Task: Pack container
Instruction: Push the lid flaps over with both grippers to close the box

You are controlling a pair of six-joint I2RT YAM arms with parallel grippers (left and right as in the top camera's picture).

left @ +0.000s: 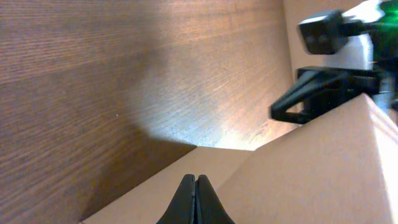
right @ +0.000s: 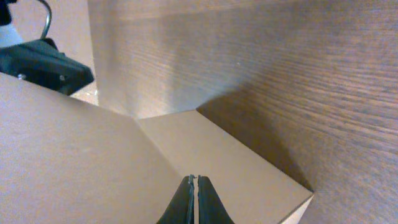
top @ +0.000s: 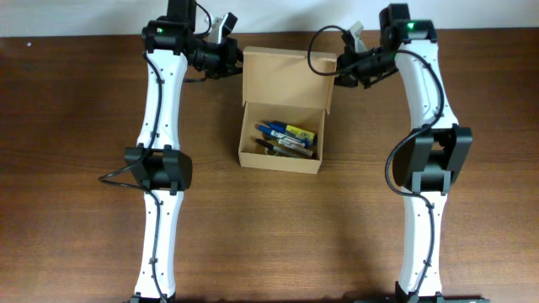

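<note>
Left gripper (top: 238, 61), jaws together, sits at the left edge of the raised lid (top: 286, 77), upper centre. The container (top: 280, 162) lies mid-frame, open, with pens (top: 286, 139) inside. Right gripper (top: 339, 74), jaws together, sits at the lid's right edge. Folding the lid down probably needs even pushes from both edges. The table (top: 76, 126) leaves room all round.

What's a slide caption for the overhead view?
Left gripper and right gripper, shut, flank the open lid of a cardboard box of pens.
</note>
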